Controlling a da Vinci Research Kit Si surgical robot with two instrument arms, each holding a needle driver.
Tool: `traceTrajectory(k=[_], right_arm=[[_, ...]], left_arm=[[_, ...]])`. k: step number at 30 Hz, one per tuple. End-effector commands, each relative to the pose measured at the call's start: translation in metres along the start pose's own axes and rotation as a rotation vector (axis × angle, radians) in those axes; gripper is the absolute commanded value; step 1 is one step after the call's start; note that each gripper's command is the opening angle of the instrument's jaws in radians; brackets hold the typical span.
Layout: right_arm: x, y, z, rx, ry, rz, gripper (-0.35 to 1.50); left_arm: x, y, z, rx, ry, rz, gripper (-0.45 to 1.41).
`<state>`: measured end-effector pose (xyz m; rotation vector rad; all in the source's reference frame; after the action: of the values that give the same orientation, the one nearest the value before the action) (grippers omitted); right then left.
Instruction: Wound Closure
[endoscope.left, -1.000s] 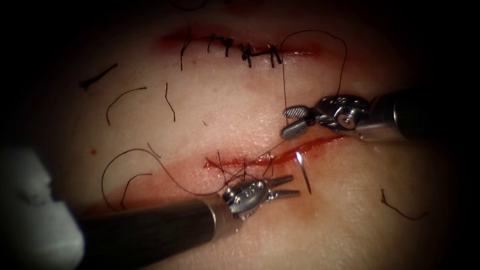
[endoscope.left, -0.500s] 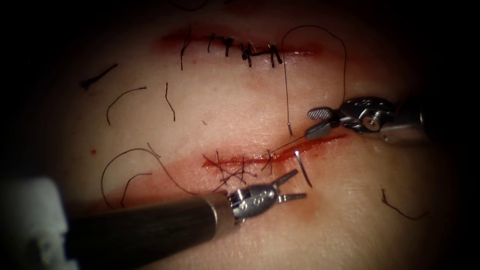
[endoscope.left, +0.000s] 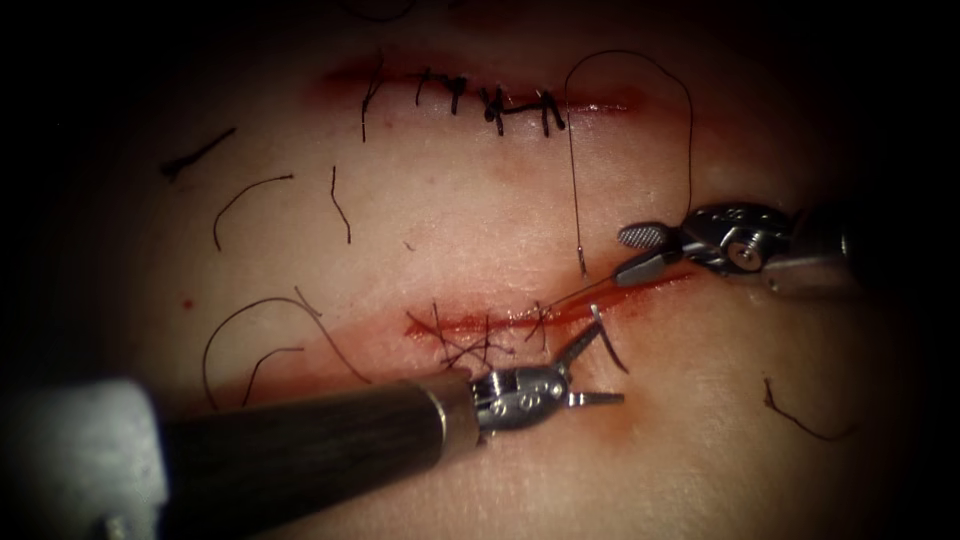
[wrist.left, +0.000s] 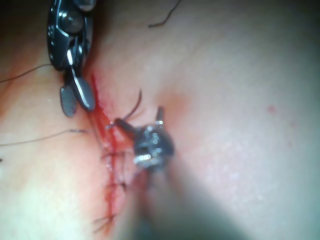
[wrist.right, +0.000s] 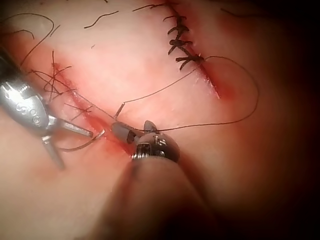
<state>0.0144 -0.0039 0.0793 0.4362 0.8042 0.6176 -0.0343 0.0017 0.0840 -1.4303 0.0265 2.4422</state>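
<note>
I have the left end effector (endoscope.left: 590, 372) spread and empty around the needle (endoscope.left: 606, 340) standing in the tissue (endoscope.left: 450, 230) below the cut (endoscope.left: 560, 312), the right end effector (endoscope.left: 640, 252) spread, empty, touching the thread (endoscope.left: 575, 180) (needle needs gripping).

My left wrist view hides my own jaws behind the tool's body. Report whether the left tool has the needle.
Observer: No. In the endoscope view the left tool has its jaws open astride the needle, holding nothing.
Operator: Say where the needle sits.
Observer: It stands in the tissue near the right end of the cut, part of its curve free.
Operator: Trace the thread.
Observer: The thread arcs above the right tool, whose open jaws hold nothing, towards a second, stitched cut.
</note>
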Motion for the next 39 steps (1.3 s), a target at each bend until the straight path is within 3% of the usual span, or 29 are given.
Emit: traceTrajectory(k=[1,17,36,38,39], right_arm=[[-0.0004,-0.0002,0.001,0.002,0.001,0.0,1.35],[-0.0008,-0.0004,0.0019,0.007,-0.002,-0.005,1.33],[-0.0009,-0.0006,0.0015,0.01,-0.005,-0.006,1.31],[-0.001,-0.0006,0.0015,0.01,-0.005,-0.006,1.31],[-0.001,-0.0007,0.0014,0.011,-0.005,-0.007,1.31]], left_arm=[[-0.0003,0.0005,0.0008,0.002,-0.002,-0.006,0.74],[0.001,-0.0003,0.0022,0.028,-0.002,0.005,0.54],[-0.0002,-0.0007,0.0026,0.012,-0.02,0.025,0.57],[-0.0003,-0.0008,0.0025,0.011,-0.02,0.025,0.54],[-0.0004,-0.0008,0.0024,0.01,-0.019,0.026,0.39]])
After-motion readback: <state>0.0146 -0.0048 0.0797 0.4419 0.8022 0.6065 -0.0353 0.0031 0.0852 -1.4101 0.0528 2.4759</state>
